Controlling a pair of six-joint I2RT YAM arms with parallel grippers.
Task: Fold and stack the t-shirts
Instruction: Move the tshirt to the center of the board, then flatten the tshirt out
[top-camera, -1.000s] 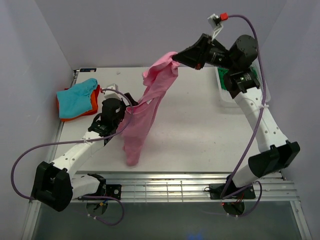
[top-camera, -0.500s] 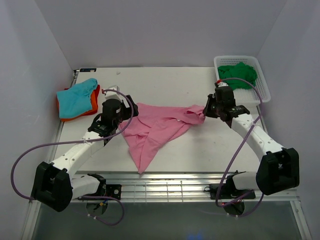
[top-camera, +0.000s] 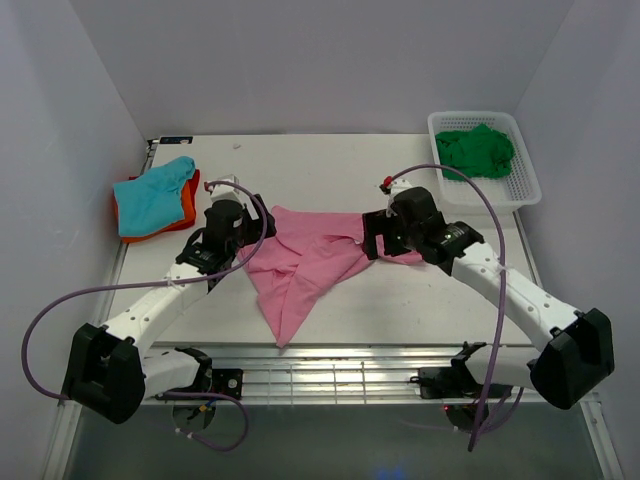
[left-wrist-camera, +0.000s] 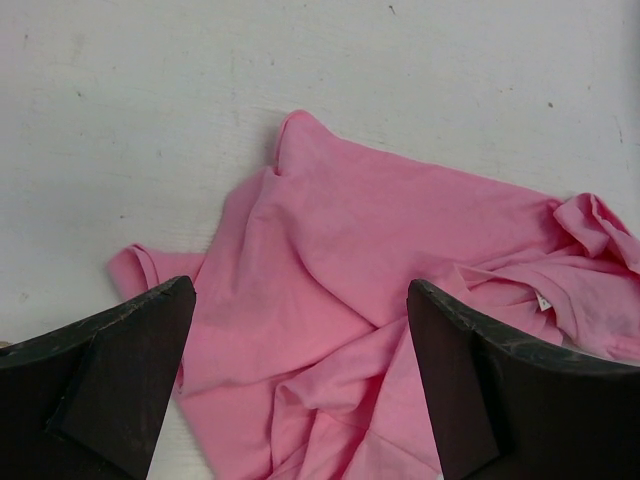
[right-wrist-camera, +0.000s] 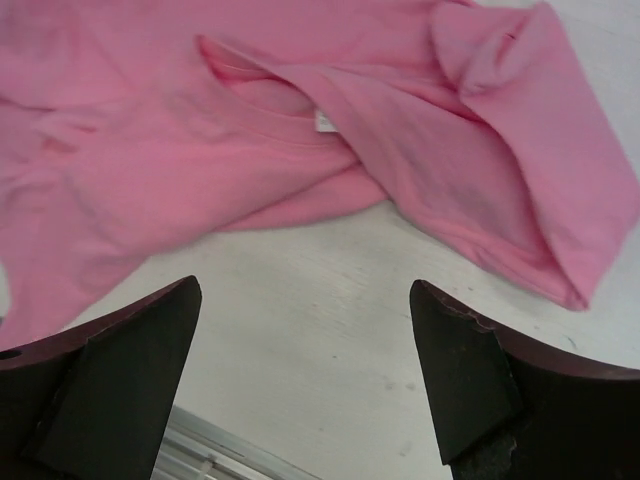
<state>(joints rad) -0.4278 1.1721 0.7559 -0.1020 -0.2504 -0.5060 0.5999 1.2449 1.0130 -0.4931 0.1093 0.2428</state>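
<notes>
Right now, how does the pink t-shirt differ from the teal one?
The pink t-shirt lies crumpled and spread out in the middle; the teal t-shirt sits as a compact bundle at the left edge. The pink one rests on the bare table, the teal one on an orange t-shirt. The pink covers more area. Both are plain-coloured and ungripped.

The white table (top-camera: 400, 170) was scuffed and speckled. A pink t-shirt (top-camera: 300, 265) lay crumpled across its middle, spread from left to right with one narrow end trailing toward the near edge. Near the left edge sat an orange t-shirt (top-camera: 186, 210) with a teal t-shirt (top-camera: 150, 197) on top. A white mesh basket (top-camera: 527, 170) stood in the far right corner.
</notes>
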